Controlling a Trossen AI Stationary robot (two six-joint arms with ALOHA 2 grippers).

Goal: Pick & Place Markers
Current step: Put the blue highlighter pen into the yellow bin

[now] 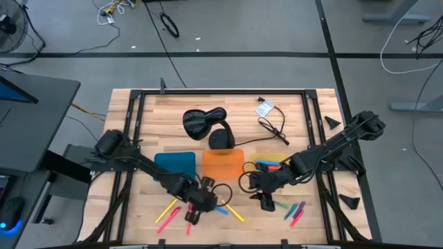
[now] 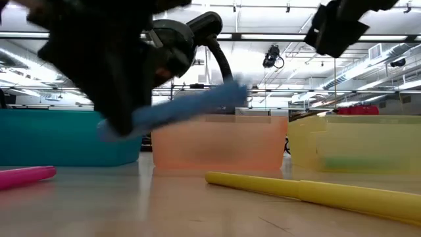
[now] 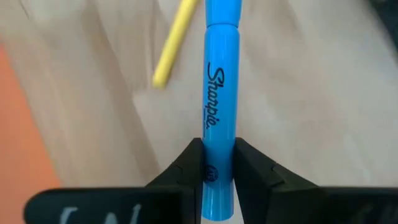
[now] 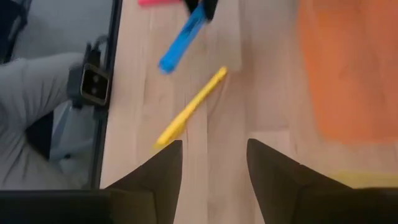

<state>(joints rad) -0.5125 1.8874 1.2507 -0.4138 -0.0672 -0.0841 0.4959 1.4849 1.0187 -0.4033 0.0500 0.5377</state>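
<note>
The left gripper [image 3: 216, 171] was clenched on a bright blue marker [image 3: 220, 93] with black script on its barrel, lifted off the table [image 1: 138, 117] just in front of the orange tray [image 1: 223, 163]. A yellow marker [image 1: 236, 214] lay flat just beside it, with bare wood around. The right gripper [image 4: 211, 171] hovered near the tray's right end, fingers apart and holding nothing. Three trays stood in a row: blue tray [image 1: 174, 163], orange, yellow tray [image 1: 266, 158].
</note>
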